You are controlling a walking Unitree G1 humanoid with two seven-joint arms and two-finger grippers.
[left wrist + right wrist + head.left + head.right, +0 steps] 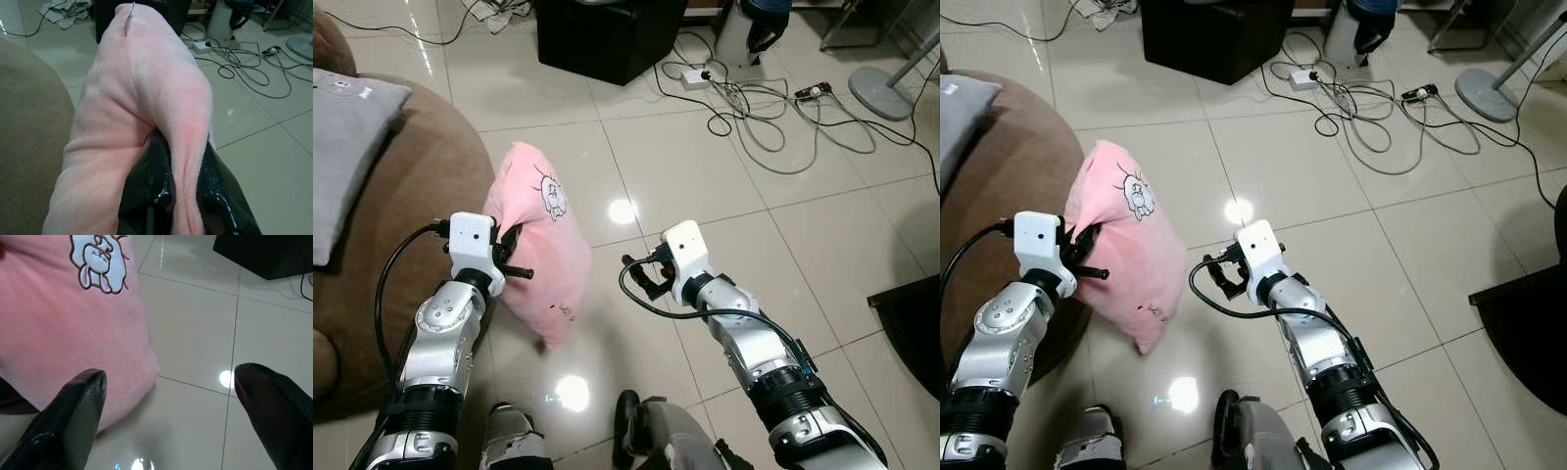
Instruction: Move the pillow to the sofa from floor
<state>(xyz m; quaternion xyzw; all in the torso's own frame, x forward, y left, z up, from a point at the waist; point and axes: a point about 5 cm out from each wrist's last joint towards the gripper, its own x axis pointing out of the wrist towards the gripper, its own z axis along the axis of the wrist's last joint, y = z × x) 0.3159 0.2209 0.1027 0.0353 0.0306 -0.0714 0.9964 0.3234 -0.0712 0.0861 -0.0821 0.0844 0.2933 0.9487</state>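
Note:
A pink pillow with a small rabbit drawing hangs above the tiled floor, right beside the brown sofa. My left gripper is shut on a fold of the pillow's edge; in the left wrist view the black fingers pinch the pink fabric. My right gripper is open a little to the right of the pillow, apart from it, with its fingers spread wide over bare floor.
A grey cushion lies on the sofa at the left. A black box, a power strip and tangled cables lie on the floor ahead. A fan base stands far right, dark furniture at the right edge.

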